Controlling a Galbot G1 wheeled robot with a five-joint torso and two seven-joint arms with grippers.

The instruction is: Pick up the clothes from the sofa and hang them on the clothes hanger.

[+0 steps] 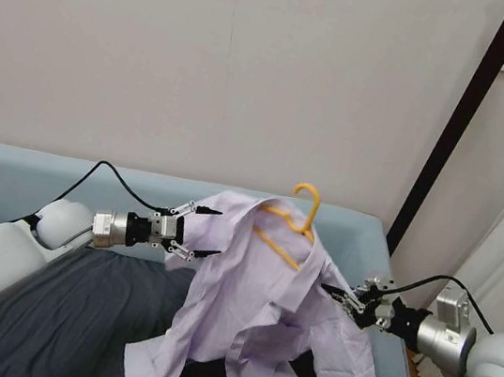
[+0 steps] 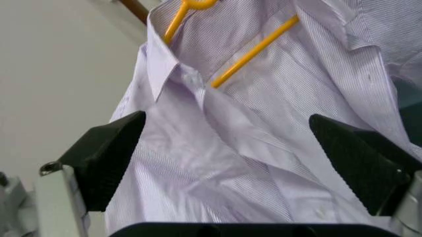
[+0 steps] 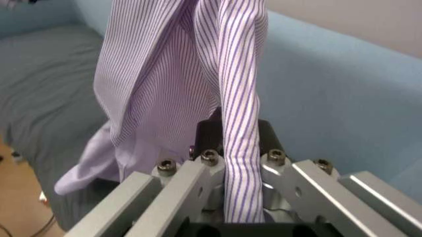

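Lilac striped shirt (image 1: 251, 321) on yellow hanger (image 1: 277, 249) is clamped by right gripper (image 1: 339, 302); left gripper (image 1: 220, 233) is held spread apart beside its shoulder.

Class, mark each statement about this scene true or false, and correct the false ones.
1. The right gripper is shut on the shirt. True.
2. The hanger is blue. False: it is yellow.
3. The left gripper is shut. False: it is open at the shirt's edge.
4. The sofa has a light blue back. True.
5. The shirt lies flat on the sofa. False: it is held up, draped over the hanger.
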